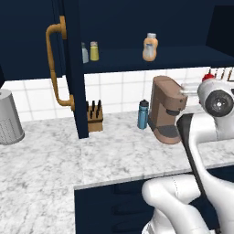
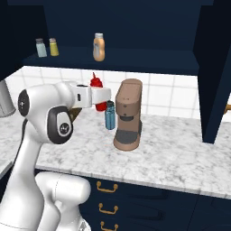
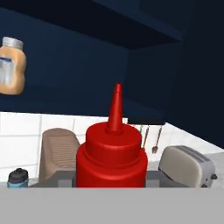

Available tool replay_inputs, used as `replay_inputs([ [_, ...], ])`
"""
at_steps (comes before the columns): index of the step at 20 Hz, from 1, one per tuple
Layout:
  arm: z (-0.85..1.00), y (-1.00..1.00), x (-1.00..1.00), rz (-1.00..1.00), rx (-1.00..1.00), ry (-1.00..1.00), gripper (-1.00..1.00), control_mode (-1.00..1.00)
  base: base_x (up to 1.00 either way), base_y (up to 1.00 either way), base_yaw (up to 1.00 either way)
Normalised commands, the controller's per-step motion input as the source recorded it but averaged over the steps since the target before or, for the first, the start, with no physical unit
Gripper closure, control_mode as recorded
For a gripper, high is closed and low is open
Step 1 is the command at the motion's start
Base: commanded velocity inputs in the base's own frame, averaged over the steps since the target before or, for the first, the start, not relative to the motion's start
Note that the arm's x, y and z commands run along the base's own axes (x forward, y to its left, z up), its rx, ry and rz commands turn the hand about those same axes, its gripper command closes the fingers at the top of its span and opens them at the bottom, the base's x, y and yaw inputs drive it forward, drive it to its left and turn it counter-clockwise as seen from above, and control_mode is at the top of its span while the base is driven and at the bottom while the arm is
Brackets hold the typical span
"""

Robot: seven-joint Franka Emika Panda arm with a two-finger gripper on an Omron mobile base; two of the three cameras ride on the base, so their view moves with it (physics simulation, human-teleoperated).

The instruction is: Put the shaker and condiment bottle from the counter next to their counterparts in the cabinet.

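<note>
The gripper pinches the condiment bottle, held upright above the counter, nozzle up. In the right base view the red bottle sits at nine o'clock of the brown coffee machine, just above the blue flask. At twelve o'clock, on the cabinet shelf, stands the peach-orange bottle; toward ten o'clock on that shelf the shaker stands just beside the grey shaker. A toaster sits at four o'clock in the hand view.
</note>
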Motion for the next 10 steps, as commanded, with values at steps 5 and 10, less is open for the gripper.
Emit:
replay_inputs([
  [5, 0.66, 0.05, -0.29, 0.17, 0.02, -0.02, 1.0, -1.0, 0.0, 0.0, 0.0],
  [10, 0.53, 0.12, -0.32, 0.11, 0.01, 0.0, 1.0, -1.0, 0.0, 0.0, 0.0],
])
